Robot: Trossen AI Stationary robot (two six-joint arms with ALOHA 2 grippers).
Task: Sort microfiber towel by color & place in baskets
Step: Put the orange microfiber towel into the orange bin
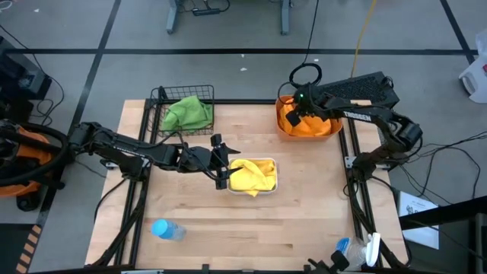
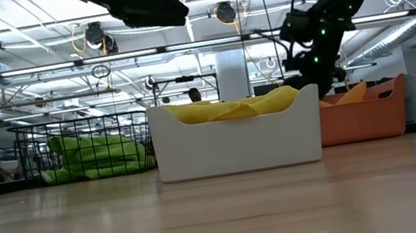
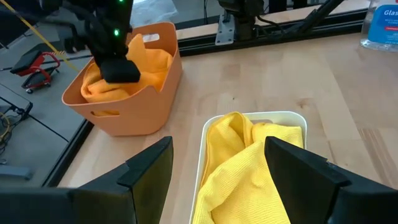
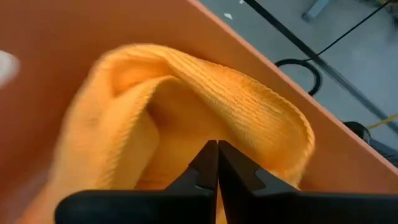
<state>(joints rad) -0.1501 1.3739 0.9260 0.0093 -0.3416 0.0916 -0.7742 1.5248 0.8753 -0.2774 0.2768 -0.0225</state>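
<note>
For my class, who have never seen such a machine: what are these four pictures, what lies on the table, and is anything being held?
Two dark robot arms work at a wooden table. One picture looks straight down, one level across the tabletop, and two come from cameras on the arms' wrists.

On the table stand a black wire-mesh basket holding a green cloth, a shallow white tray holding a yellow cloth, and an orange plastic tub holding an orange cloth. A blue plastic bottle lies near the front edge.

The left gripper hovers open beside the tray, holding nothing. The right gripper is inside the tub, jaws shut against the orange cloth; whether it grips it is unclear.
</note>
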